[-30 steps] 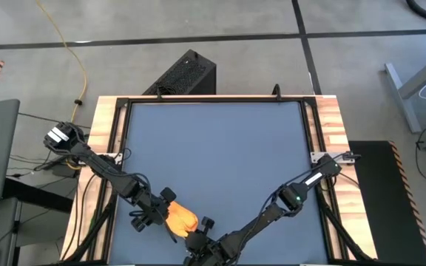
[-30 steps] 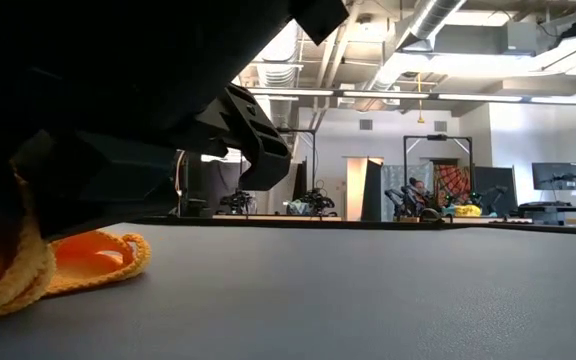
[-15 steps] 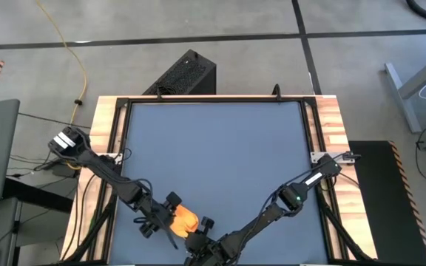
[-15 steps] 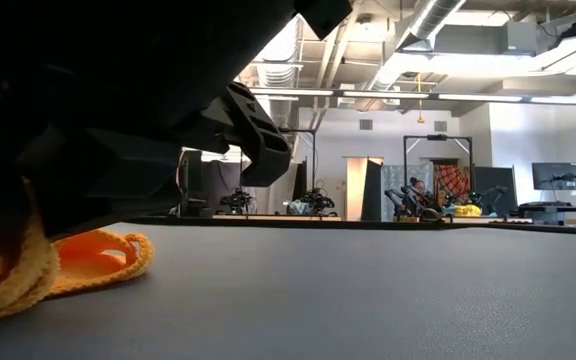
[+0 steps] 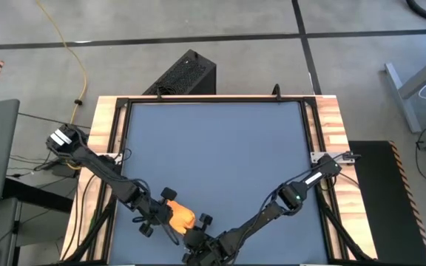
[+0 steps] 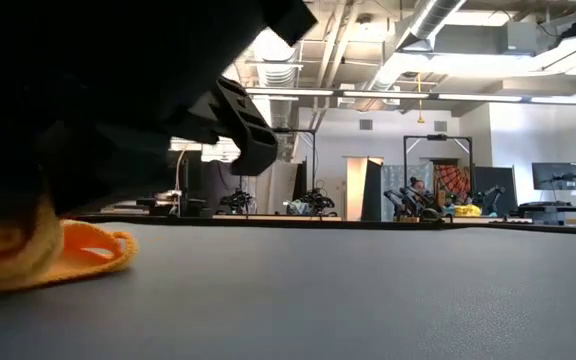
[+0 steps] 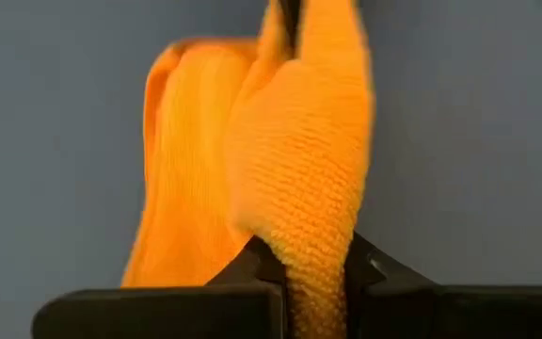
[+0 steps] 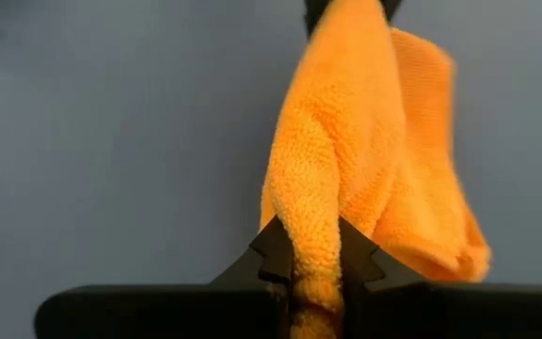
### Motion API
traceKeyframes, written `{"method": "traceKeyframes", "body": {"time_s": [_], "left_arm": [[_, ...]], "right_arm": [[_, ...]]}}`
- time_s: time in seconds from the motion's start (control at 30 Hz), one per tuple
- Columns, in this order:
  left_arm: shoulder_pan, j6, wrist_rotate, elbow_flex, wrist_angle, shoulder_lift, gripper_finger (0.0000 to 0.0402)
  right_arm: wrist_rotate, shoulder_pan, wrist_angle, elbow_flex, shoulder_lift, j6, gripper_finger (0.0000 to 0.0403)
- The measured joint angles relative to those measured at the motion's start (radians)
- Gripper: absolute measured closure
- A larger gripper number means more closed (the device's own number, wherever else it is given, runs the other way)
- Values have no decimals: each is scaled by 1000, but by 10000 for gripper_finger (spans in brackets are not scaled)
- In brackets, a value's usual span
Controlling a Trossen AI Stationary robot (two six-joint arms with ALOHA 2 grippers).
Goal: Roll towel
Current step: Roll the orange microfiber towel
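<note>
The towel (image 5: 180, 215) is bunched into a small orange-yellow lump near the table's near edge, left of the middle. Its lower part (image 6: 86, 258) lies on the dark blue tabletop. My left gripper (image 5: 166, 214) comes in from the table's left and is shut on the towel's left end (image 7: 314, 268). My right gripper (image 5: 197, 230) reaches in from the near right and is shut on the towel's opposite end (image 8: 313, 256). The two grippers face each other with the towel bunched between them. My left gripper pinches a thin strip of the towel (image 7: 316, 247) between its two fingers. The fingers come from the table's left, slanting down. The cloth runs on from them to the other gripper, with a looser fold (image 7: 179, 169) lying beside it. My right gripper pinches a bunched fold at the towel's other end (image 8: 310, 231) between its two fingers, several layers together. It comes from the table's near right, low over the table. The rest of the towel (image 8: 422, 169) spreads away from the fingers toward the left gripper.
The dark blue tabletop (image 5: 220, 148) stretches open toward the far and right edges, framed by a black rail and wooden side strips (image 5: 330, 122). A black box (image 5: 183, 74) stands on the floor beyond the far edge.
My left gripper has moved toward the towel's left end and taken hold of it. The towel has drawn together into a smaller lump. In the low view its loop has flattened and shifted left.
</note>
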Motion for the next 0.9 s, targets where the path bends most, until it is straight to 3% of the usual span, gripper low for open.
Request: {"method": "traceKeyframes", "body": {"time_s": [0.17,0.33,0.57,0.8,0.9], "left_arm": [[-8,-22,145,3,-30,-47,369],[-27,6,214,0,-91,-49,293],[-31,-39,216,23,-120,-48,205],[-65,-48,89,187,-366,-85,203],[-90,-43,31,231,-358,-107,207]], "right_arm": [[-1,-2,10,3,-3,3,350],[-23,3,-6,-1,2,4,350],[-23,8,-3,-1,1,-76,350],[-19,7,2,-1,1,-192,350],[-19,4,3,-1,1,-232,350]]}}
